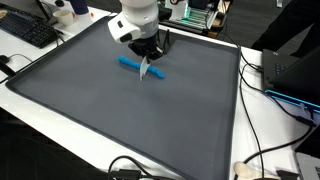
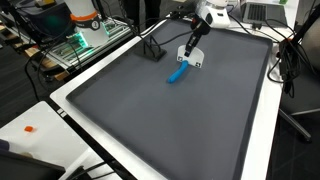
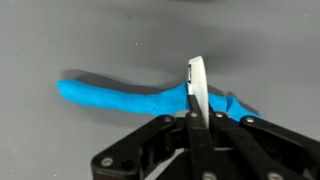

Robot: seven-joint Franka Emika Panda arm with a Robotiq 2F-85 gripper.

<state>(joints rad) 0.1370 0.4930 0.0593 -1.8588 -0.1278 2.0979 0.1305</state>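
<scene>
I can read nothing here: no word, label, brand or number shows on my gripper (image 3: 197,80), the blue strip (image 3: 110,97) or the grey mat (image 1: 120,120), and the keyboard (image 1: 30,32) keys are too small and blurred to make out.

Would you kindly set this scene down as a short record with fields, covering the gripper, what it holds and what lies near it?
surface: dark grey mat with a dark raised rim
gripper: black two-finger gripper, jaws shut on a thin white flat piece
held piece: seen edge-on in the wrist view, pointing down towards the mat
nearest thing: long bright blue strip, lying flat on the mat
relation: white piece crosses the strip near its middle; contact cannot be told
surroundings: black keyboard beyond the mat's rim
</scene>
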